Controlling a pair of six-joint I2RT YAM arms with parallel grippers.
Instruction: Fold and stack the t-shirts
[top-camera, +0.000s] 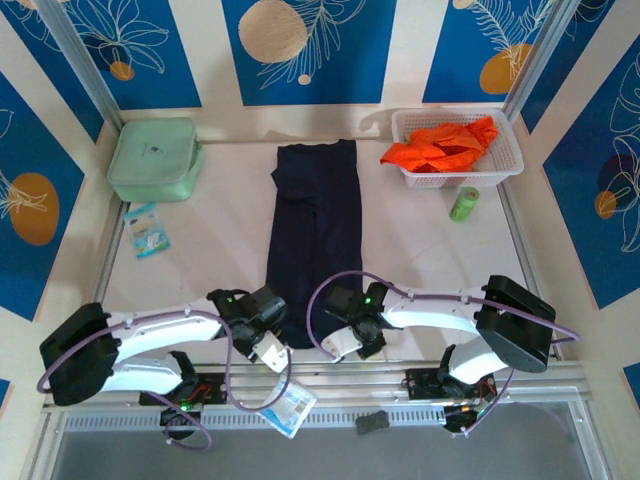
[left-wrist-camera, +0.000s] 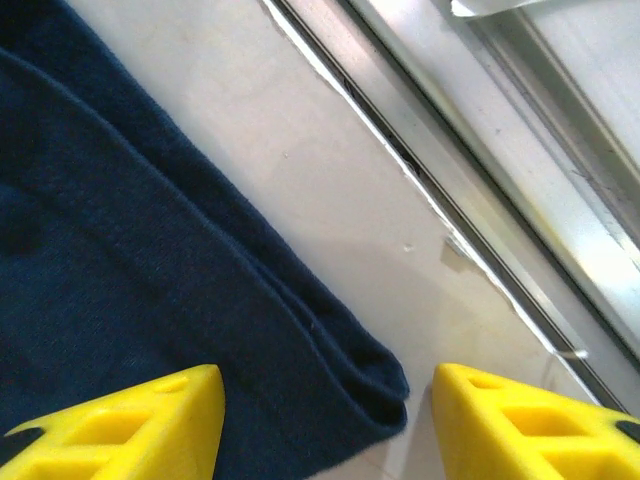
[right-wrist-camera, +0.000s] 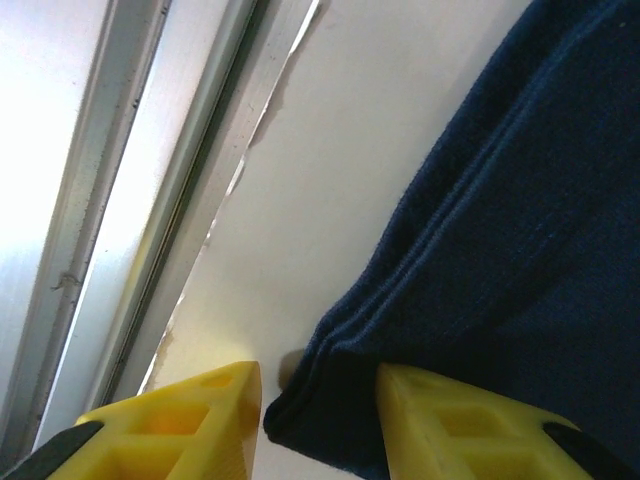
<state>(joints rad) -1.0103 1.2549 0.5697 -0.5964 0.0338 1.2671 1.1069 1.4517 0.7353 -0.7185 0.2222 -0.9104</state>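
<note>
Straddling near corners of the lengthwise-folded navy t-shirt (top-camera: 313, 235), left hand (left-wrist-camera: 327, 385) and right hand (right-wrist-camera: 318, 375) gape, unclenched; orange t-shirt (top-camera: 440, 145) lies unfolded in basket (top-camera: 460, 180).

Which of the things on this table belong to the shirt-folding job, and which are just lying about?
Job: navy t-shirt, orange t-shirt in the white basket.
Lying about: pale green case, small blue packet, small green cylinder.

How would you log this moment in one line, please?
navy shirt: flat, folded | left gripper: open, straddling corner | right gripper: open, straddling corner
</note>
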